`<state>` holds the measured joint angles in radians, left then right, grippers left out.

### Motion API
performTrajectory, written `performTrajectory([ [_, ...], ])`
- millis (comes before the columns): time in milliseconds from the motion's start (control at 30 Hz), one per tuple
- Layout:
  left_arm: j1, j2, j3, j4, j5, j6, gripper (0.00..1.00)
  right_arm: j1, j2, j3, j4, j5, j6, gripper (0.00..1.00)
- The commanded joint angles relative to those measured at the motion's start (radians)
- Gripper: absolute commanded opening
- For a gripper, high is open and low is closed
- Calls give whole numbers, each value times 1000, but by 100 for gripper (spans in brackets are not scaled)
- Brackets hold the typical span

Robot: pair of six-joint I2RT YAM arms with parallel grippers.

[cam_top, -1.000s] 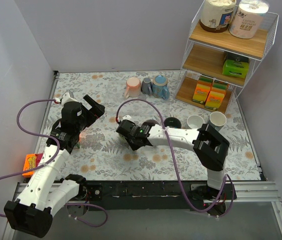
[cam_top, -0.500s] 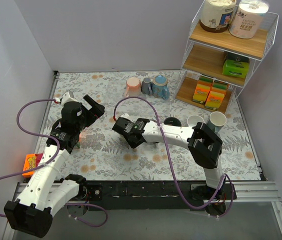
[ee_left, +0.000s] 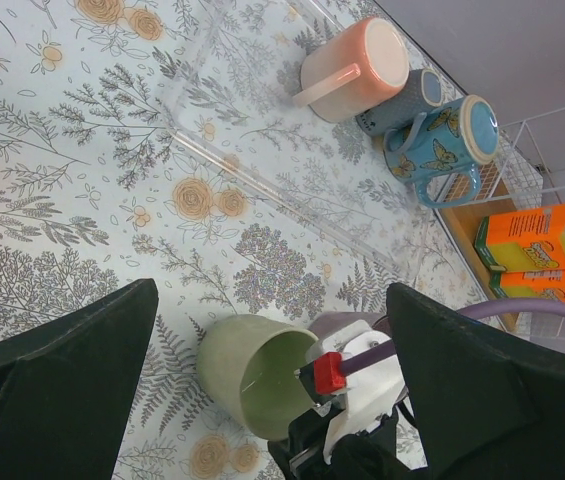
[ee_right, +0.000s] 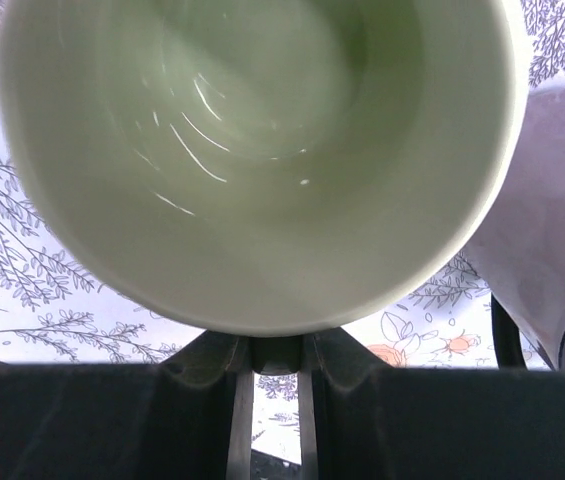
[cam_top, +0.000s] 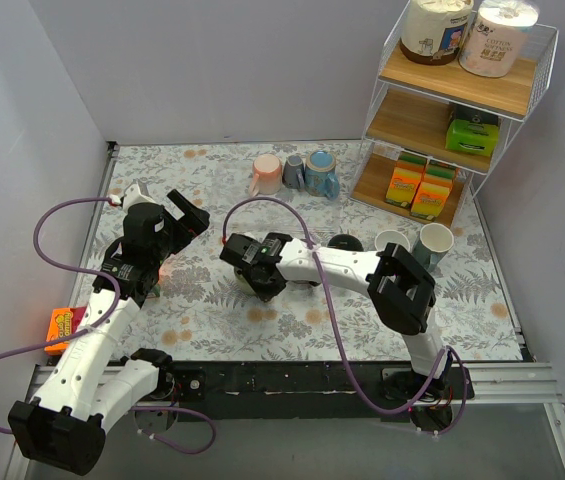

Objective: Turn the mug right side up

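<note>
— Two grippers: which one has the mug (ee_left: 247, 375)?

— The right gripper (ee_right: 267, 392). Its jaws are pinched almost together at the mug's lower edge, just under the rim as its own camera sees it. Whether they grip the handle or the wall, I cannot tell.

— And the left gripper (cam_top: 189, 212)?

— Spread as wide as it goes, with nothing in it. It hangs over the left part of the table (cam_top: 212, 160), and its camera looks down between its fingers (ee_left: 62, 380) at the mug.

— Where is the mug, then?

— Near the middle of the table, between the two arms, close in front of the left gripper. It is pale green and tilted, with its mouth turned toward the right wrist camera, which looks straight into the bare inside.

— Does it touch the table?

— Cannot tell. From above, the right wrist covers it.

— What else is around?

— Three mugs stand in a tight group at the far side: a pink mug (ee_left: 354, 68) bottom up, a grey mug (ee_left: 407, 100) touching it, and a blue mug (ee_left: 442, 140) with butterflies. All are well apart from the green one. On the right stands a wire rack (cam_top: 462, 110) with orange boxes (cam_top: 417, 188) on its lowest shelf. Just before it are a white cup (cam_top: 392, 243) and a taller cup (cam_top: 436, 240), side by side.
</note>
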<state>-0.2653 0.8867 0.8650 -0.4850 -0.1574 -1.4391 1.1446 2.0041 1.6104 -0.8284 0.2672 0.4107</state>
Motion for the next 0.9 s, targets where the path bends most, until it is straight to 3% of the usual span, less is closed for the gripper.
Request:
performTrajectory([
  [0, 0, -12, 20, 14, -21, 11, 98, -9, 7, 54, -38, -8, -13, 17],
  [233, -2, -23, 22, 6, -21, 16, 98, -17, 7, 22, -35, 35, -12, 25],
  [400, -2, -20, 25, 8, -22, 20, 98, -17, -24, 0, 6, 30, -18, 52],
  [667, -2, -8, 37, 14, -33, 34, 98, -17, -82, 31, 18, -52, -39, 67],
  [867, -2, 0, 51, 20, -41, 48, 98, -49, -188, 100, -12, -86, -55, 85],
])
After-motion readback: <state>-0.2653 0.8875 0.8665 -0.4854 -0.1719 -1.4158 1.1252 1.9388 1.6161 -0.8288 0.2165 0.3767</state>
